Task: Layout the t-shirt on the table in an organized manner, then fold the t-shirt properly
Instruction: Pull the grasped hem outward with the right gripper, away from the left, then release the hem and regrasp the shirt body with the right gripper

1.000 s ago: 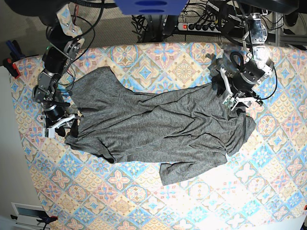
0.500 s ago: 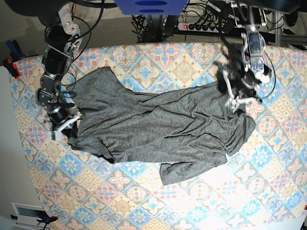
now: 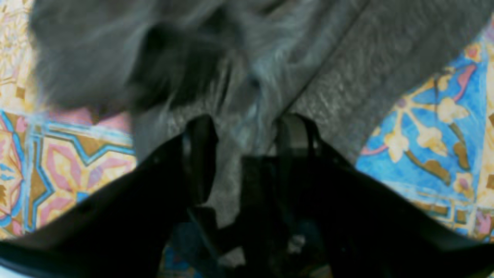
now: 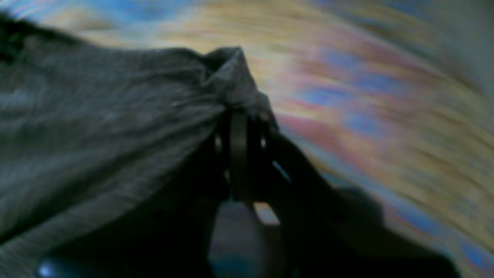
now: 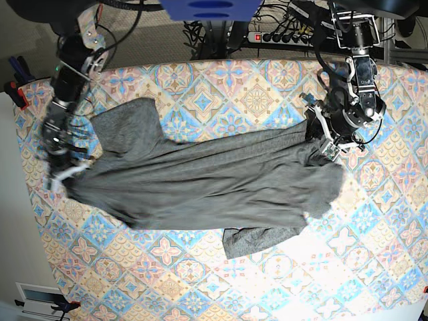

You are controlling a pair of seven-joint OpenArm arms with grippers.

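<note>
T-shirt [image 5: 200, 184] lies stretched across the table [image 5: 254, 87], nine to three o'clock. Your right gripper [image 4: 239, 131] pinches its edge shut; your left gripper [image 3: 247, 135] straddles cloth, jaws apart, so that end may slip.

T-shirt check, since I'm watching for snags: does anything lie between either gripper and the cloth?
Nothing visible does. The right gripper pinches the t-shirt directly, and the left gripper has its jaws astride a fold of it on the table.
</note>
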